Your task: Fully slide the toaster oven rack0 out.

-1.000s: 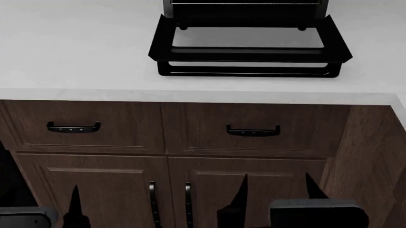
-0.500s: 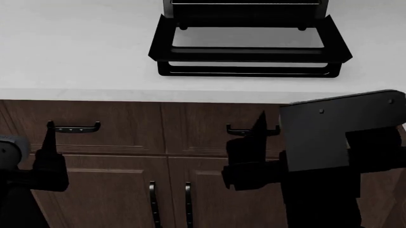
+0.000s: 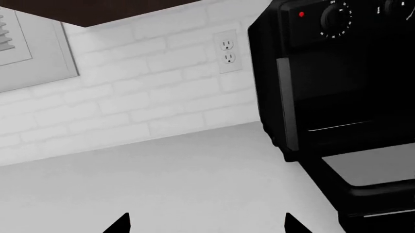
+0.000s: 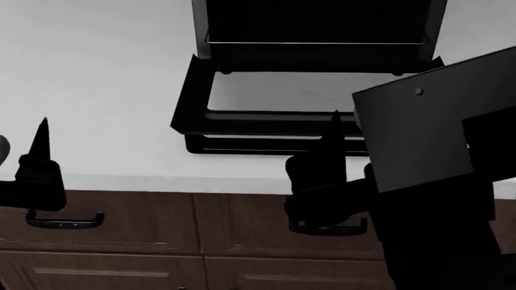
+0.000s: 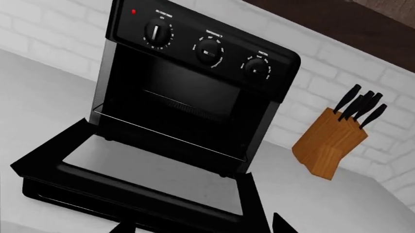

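The black toaster oven [image 5: 194, 82] stands on the white counter with its door [image 5: 149, 174] folded down flat, grey glass pane up. The rack0 [image 5: 170, 134] sits inside the cavity, its pale front edge at the mouth; it also shows in the head view [image 4: 315, 43]. My right gripper [image 5: 202, 227] is open and empty, in front of and above the door's front edge. My left gripper [image 3: 206, 224] is open and empty over bare counter, left of the oven [image 3: 337, 73]. In the head view one finger of each shows: left [image 4: 42, 142], right [image 4: 335, 136].
A wooden knife block [image 5: 331, 141] stands right of the oven. A wall outlet [image 3: 227, 46] is on the white brick wall behind. Brown drawers with black handles [image 4: 64, 220] lie below the counter edge [image 4: 161, 181]. My right forearm [image 4: 435, 133] covers the door's right end.
Both arms have risen from the cabinet front to counter height. The head view has shifted, so the oven and its open door sit lower and larger.
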Controlling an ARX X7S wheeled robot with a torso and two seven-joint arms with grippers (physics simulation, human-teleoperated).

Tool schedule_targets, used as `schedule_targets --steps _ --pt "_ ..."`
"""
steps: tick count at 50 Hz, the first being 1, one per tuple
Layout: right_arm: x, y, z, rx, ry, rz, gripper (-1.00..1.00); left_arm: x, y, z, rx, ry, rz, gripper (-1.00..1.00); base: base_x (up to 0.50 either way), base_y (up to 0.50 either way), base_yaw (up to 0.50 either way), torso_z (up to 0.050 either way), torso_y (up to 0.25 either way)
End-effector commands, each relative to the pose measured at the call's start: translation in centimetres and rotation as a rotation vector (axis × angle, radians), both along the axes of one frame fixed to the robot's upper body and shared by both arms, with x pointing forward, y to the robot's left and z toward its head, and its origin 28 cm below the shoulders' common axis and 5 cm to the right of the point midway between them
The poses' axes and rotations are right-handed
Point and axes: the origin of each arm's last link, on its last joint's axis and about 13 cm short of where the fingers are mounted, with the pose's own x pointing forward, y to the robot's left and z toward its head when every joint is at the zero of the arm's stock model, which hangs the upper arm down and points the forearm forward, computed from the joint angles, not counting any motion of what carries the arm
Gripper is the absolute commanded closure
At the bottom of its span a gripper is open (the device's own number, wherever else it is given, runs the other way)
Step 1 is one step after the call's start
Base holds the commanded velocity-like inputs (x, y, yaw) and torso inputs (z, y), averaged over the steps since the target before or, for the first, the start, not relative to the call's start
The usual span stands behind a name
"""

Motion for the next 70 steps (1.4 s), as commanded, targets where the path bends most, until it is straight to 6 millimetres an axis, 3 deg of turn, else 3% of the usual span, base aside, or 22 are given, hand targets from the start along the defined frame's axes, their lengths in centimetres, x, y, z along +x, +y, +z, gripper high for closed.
schedule_targets --steps 1,15,27,33,48,70 --pt "-0.4 0.0 0.5 -0.005 -0.014 0.027 -1.0 -0.2 0.0 0.5 -0.047 -0.029 -0.062 -1.0 0.5 0.0 0.0 0.0 0.0" --pt "-1.2 0.3 1.0 -0.021 -0.023 0.033 -1.0 -0.4 0.1 0.6 -0.052 -0.036 -0.06 -1.0 0.5 0.0 0.0 0.0 0.001" --pt "-1.4 0.6 1.7 -0.051 -0.028 0.055 -1.0 -0.6 0.2 0.3 -0.053 -0.035 -0.057 -1.0 0.0 0.0 0.0 0.0 0.001" --pt "-1.4 0.8 2.4 -0.217 0.018 0.082 -1.0 -0.6 0.4 0.1 -0.058 -0.034 -0.053 -1.0 0.0 0.0 0.0 0.0 0.0" --pt "1.1 1.0 3.1 -0.527 0.165 0.082 -1.0 -0.6 0.5 -0.1 -0.079 -0.036 -0.049 -1.0 0.0 0.0 0.0 0.0 0.0" --pt "5.2 1.8 3.7 -0.607 0.209 0.151 -1.0 -1.2 0.9 -0.2 -0.09 -0.041 -0.037 -1.0 0.0 0.0 0.0 0.0 0.0"
